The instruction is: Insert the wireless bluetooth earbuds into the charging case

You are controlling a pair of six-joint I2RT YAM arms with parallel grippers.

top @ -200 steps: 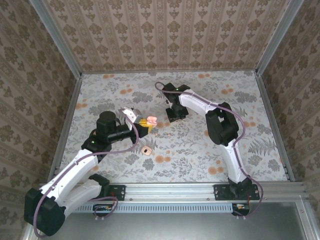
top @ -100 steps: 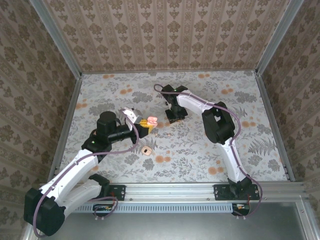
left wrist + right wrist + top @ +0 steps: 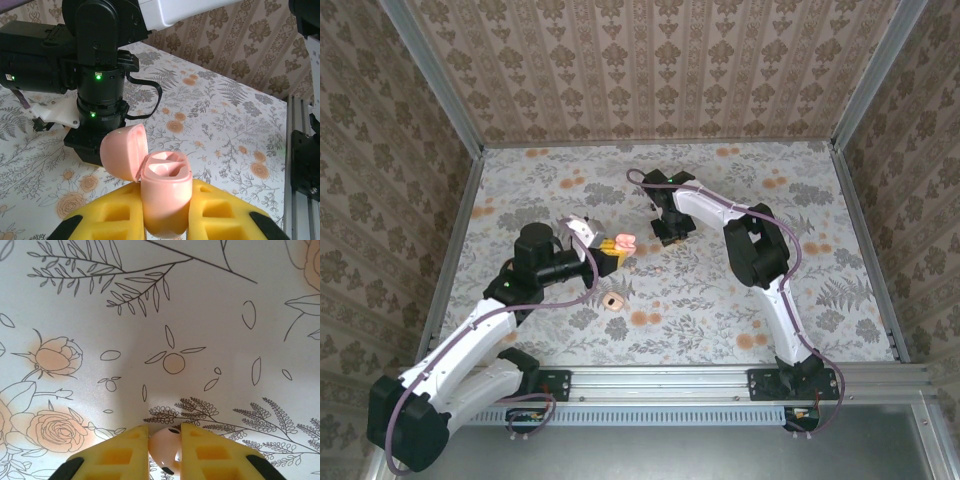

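1. The left end effector is clamped on the case, gripping its lower body between the yellow pads.
2. The case stands upright above the table, near its middle. Its lid is hinged open to the left, and the two sockets are exposed.
3. The right end effector points down at the table, just beyond the case. Its jaws are narrow and pinch an earbud at the table surface.
4. A beige object with a dark oval lies on the table, nearer the bases than the case and apart from both end effectors.
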